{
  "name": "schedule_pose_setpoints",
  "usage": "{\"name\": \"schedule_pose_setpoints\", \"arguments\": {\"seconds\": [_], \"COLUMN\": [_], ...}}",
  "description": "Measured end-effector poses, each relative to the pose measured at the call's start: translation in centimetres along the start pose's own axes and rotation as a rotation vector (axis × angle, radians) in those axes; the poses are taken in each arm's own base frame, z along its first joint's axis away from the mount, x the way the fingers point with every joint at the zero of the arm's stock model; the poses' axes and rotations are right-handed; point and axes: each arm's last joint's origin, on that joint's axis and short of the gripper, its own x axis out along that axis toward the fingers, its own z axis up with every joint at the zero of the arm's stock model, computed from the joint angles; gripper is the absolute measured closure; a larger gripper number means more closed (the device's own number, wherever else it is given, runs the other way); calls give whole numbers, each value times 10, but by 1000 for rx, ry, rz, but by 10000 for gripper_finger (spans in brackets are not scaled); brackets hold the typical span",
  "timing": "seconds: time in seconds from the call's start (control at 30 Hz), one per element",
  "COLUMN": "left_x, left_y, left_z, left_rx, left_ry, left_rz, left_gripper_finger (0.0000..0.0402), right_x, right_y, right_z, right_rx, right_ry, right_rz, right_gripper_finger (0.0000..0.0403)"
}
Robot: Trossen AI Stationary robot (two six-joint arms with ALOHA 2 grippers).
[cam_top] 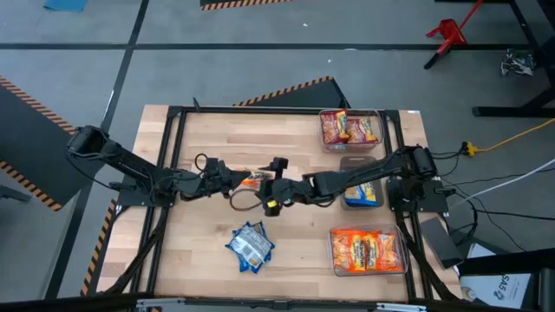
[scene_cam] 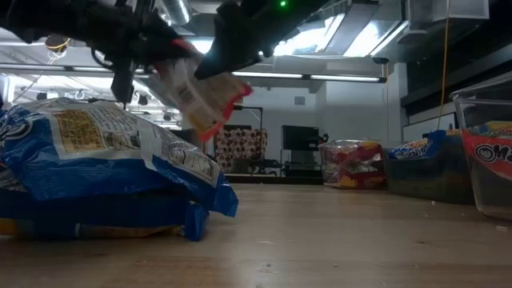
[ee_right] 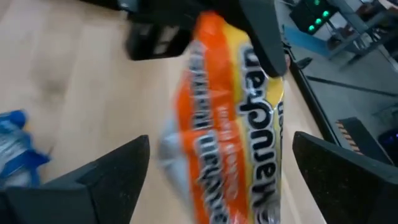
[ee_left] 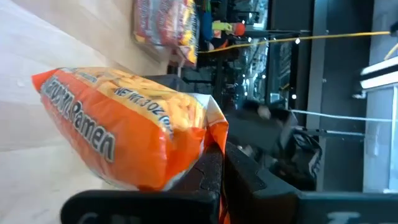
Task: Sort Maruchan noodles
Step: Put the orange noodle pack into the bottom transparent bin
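An orange Maruchan ramen packet (cam_top: 254, 179) (ee_left: 124, 124) (ee_right: 230, 124) is in the air over the middle of the table, and my left gripper (cam_top: 236, 179) (ee_left: 214, 171) is shut on it. My right gripper (cam_top: 270, 186) (ee_right: 227, 168) is open and reaches in from the table's right. Its two fingers stand wide on either side of the packet and touch nothing. In the low view the packet (scene_cam: 204, 100) hangs tilted between both grippers. A small pile of blue packets (cam_top: 250, 245) (scene_cam: 104, 160) lies flat on the table nearer the near edge. My left gripper pinches the orange packet between its two fingers at the crimped end seam (ee_left: 214, 134). It comes roughly level from the table's left. The packet is lifted clear of the table and sticks out tilted beyond the fingers toward my right gripper.
Three clear bins stand along the table's right side. The far one (cam_top: 351, 128) holds dark red packets, the middle one (cam_top: 362, 192) blue packets, and the near one (cam_top: 366, 251) orange packets. Bare wood (cam_top: 199, 139) lies toward the far left.
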Motion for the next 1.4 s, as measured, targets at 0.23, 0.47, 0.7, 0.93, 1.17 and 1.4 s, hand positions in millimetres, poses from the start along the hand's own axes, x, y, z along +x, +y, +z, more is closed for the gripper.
{"name": "schedule_pose_setpoints", "arguments": {"seconds": [0.23,0.47,0.7,0.93,1.17,1.4], "left_x": [4,4,5,5,-3,-18], "left_y": [-17,-16,-16,-18,-31,-48], "left_z": [-7,-7,-6,-5,2,20], "left_rx": [45,60,68,148,244,302], "left_ry": [28,35,18,18,22,49], "left_rz": [-39,-17,-17,-29,-71,-94], "left_gripper_finger": [401,401,401,362,306,296], "right_x": [11,11,11,11,7,-10], "right_y": [-20,-20,-21,-21,-22,-31], "right_z": [-1,-2,-4,-5,-5,-2], "right_rx": [60,81,75,69,72,69], "right_ry": [4,10,32,47,59,104], "right_rz": [40,37,37,39,40,40], "right_gripper_finger": [28,99,257,354,342,355]}}
